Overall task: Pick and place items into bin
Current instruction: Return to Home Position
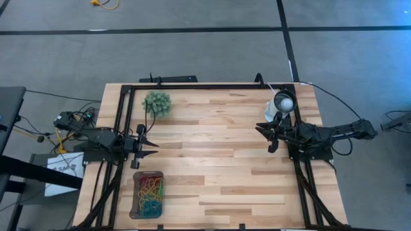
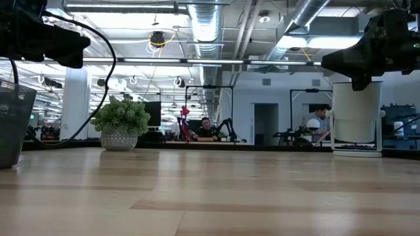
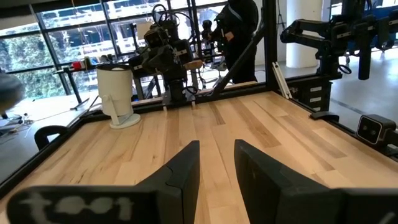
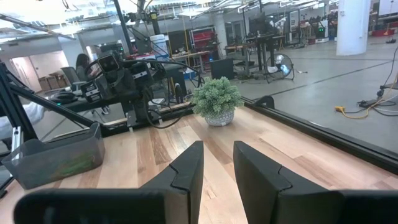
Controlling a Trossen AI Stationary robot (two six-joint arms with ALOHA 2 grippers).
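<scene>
Pale wood planks of the table run bare across the middle, with the two arms drawn back at opposite ends. On the left side the left gripper is held above the boards and points inward, its two dark fingers parted by a narrow gap with nothing between them. Across the way the right gripper mirrors it, released as well, empty, facing back over the table.

And the bin? It sits flat on the wood in the lower left corner of the high view, just beside the left gripper and clear of it. Inside, the rubber bands lie heaped together, red and yellow at the end nearer the gripper, green and blue at the other.

A fuzzy green plant ball stands on the left gripper's other side. Close by the right gripper stands a white lamp-like object. Round the table's edges runs a black frame.
</scene>
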